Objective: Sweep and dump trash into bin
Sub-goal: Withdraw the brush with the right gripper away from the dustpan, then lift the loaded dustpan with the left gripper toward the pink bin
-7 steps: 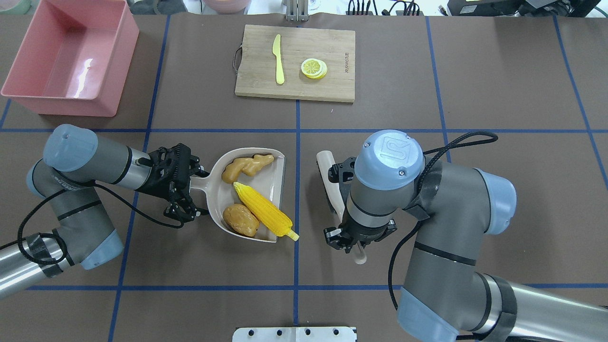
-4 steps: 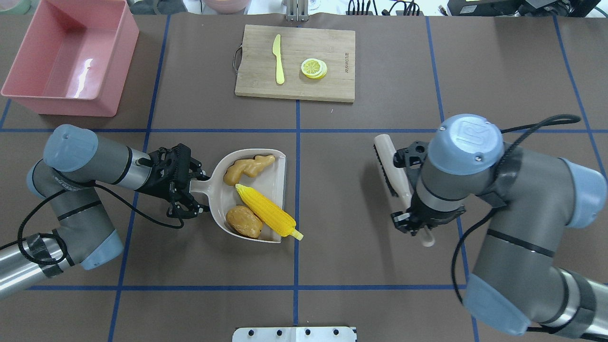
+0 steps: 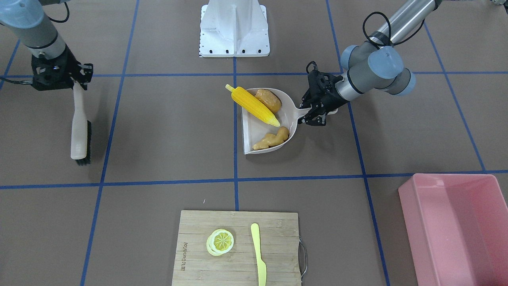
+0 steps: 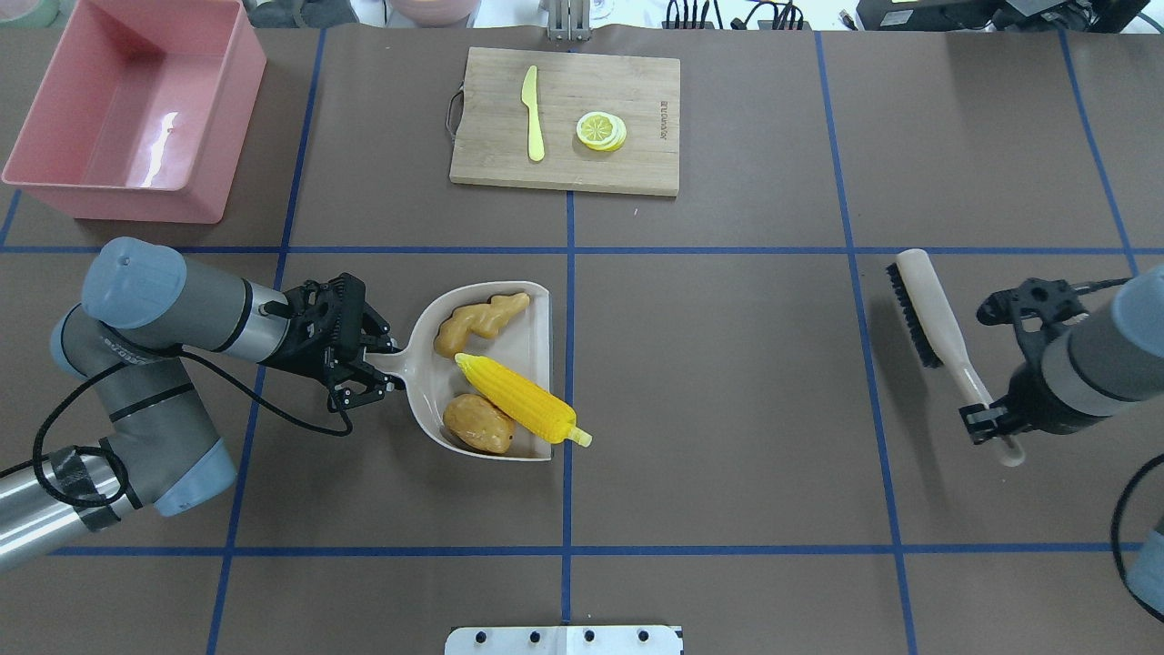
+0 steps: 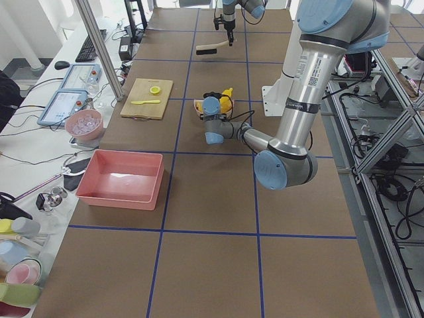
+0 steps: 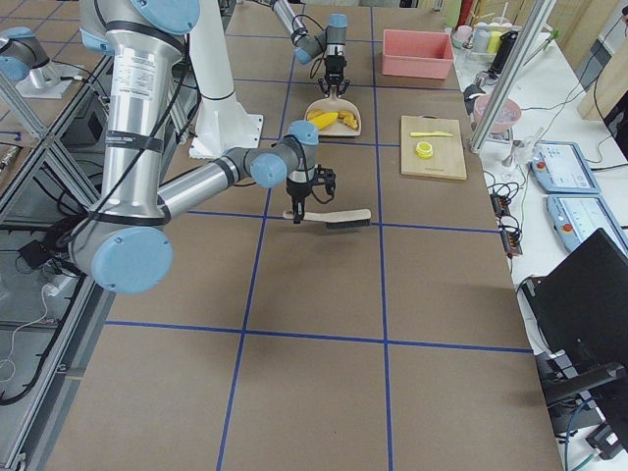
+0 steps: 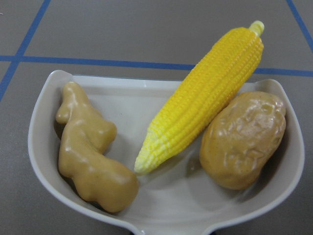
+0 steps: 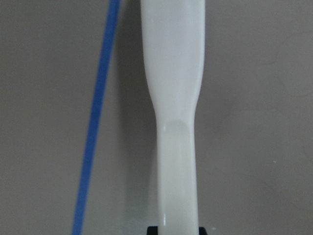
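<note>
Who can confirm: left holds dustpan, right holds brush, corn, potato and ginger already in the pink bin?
One error: the corn, potato and ginger lie in the dustpan, not the pink bin, as the overhead view shows. Correct: left gripper on dustpan, right gripper on brush.

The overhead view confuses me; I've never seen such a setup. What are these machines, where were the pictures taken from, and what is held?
Two robot arms work at a table. Cameras look from above, from across the table, from each end and each wrist. The left gripper holds a dustpan by its handle; in it lie a corn cob, potato and ginger root. The right gripper holds a brush. A pink bin stands empty; a cutting board carries a knife and lemon slice.
</note>
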